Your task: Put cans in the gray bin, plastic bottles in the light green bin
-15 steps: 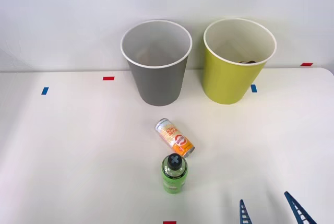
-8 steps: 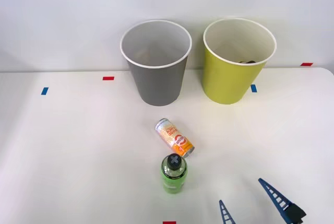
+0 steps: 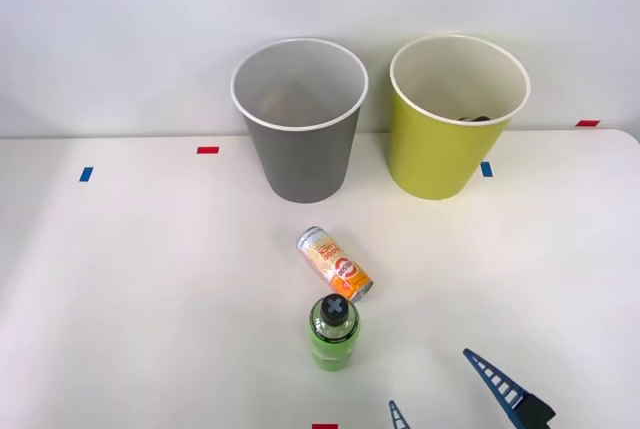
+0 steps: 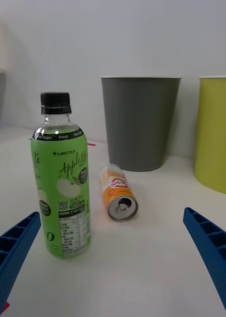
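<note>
- The orange can (image 3: 335, 263) is lying on its side on the white table (image 3: 150, 279), in front of the gray bin (image 3: 300, 124); the green-labelled plastic bottle (image 3: 333, 333) is standing upright just on the robot's side of it, close to the can, though I cannot tell whether they are touching.
- The wrist view is giving what the front view is not: the can (image 4: 117, 199) is pointing its silver tab end toward the camera, and the bottle (image 4: 61, 178) is showing its black cap, apple label and green liquid side-on (from above it is mostly a cap and shoulders).
- The right gripper (image 3: 452, 396) is hanging low near the table's front edge, to the right of the bottle and apart from it. Its blue ribbed fingers (image 4: 212, 250) are spread wide and gripping nothing, with the bottle and can sitting ahead of the gap between them.
- The front view is looking down into the bins: the gray one is showing only its pale inside, while in the light green bin (image 3: 455, 119) something small and dark is peeking over the near rim (too little is showing to say what).
- Both bins are standing upright side by side at the back of the table, near the wall.
</note>
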Controlling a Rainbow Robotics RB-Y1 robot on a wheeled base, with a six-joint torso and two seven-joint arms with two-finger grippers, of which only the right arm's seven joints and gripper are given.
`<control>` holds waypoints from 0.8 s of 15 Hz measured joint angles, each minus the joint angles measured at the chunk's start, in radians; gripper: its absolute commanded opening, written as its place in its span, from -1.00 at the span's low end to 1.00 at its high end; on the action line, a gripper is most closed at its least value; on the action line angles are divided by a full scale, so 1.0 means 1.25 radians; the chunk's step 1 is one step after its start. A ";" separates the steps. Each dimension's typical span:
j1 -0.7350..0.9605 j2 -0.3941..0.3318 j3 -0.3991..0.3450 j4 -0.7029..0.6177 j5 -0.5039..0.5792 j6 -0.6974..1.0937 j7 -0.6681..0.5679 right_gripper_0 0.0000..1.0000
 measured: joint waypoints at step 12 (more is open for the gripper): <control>-0.210 0.001 0.132 0.000 -0.113 0.073 0.044 1.00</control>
